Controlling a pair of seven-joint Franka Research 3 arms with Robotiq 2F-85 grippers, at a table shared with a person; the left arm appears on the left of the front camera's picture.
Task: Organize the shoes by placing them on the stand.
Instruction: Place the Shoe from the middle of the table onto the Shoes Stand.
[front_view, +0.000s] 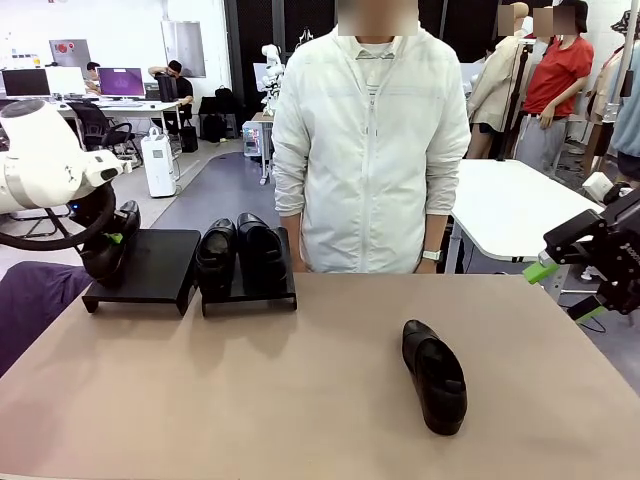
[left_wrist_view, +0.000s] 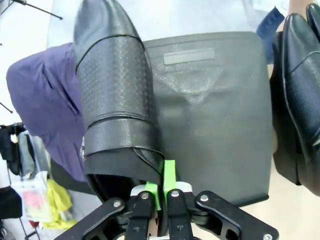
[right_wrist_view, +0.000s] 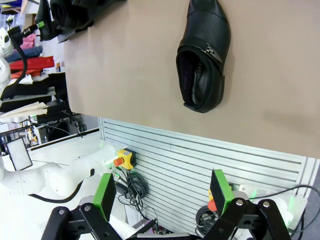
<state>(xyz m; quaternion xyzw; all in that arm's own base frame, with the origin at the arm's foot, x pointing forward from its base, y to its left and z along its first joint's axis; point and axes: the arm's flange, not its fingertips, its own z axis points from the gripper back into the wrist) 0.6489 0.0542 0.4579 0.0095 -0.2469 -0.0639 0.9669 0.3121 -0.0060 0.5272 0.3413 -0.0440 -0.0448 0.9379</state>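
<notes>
Already two shoes are seen standing side by side on the stand's right platform, so one pair is judged done. A third shoe is pinched by the rim of its heel opening in the left end effector, whose green pads are clenched on the leather. Ahead of this end effector, the shoe hangs toe-forward over the near-left edge of the empty left platform; whether its sole touches the platform cannot be told. Setting it down and releasing it is judged the step in hand.

The fourth shoe lies on the bare counter, well ahead of the right end effector, which is held off the counter's edge with its fingers spread wide and nothing between them. That shoe is left to be fetched and placed.

Beside the held shoe, a purple cloth is seen off the counter's edge. A person stands beyond the platforms, hands down, clear of both arms.
</notes>
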